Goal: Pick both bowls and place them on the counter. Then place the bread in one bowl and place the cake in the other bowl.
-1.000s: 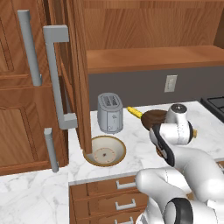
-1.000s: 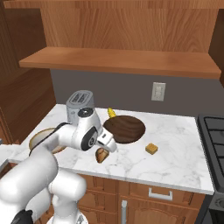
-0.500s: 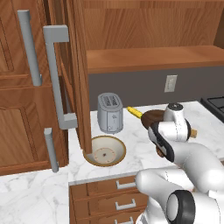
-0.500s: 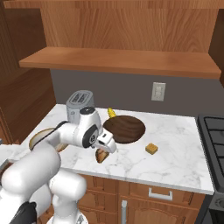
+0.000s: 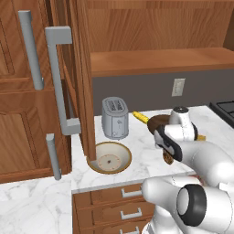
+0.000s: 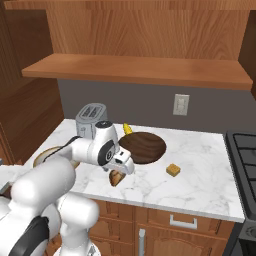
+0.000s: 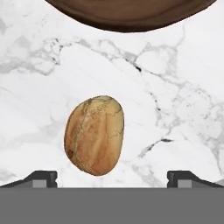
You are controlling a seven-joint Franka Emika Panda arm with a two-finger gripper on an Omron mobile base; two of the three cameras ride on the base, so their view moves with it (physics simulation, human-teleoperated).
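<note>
- Brown and knobbly, the bread [image 7: 94,135] is lying on the counter [image 7: 175,78] between the wide-apart jaws, nearer the left tip, long axis running ahead.
- The gripper [image 6: 121,170] is hanging just above it, holding nothing.
- The wooden bowl [image 7: 127,13] is sitting ahead.

I log the marble counter [image 6: 200,175] carrying: toaster [image 6: 91,119], beige bowl [image 5: 109,157], dark wood bowl [image 6: 143,147], bread [image 7: 94,134], cake [image 6: 173,170], yellow cylinder [image 6: 127,129].
</note>
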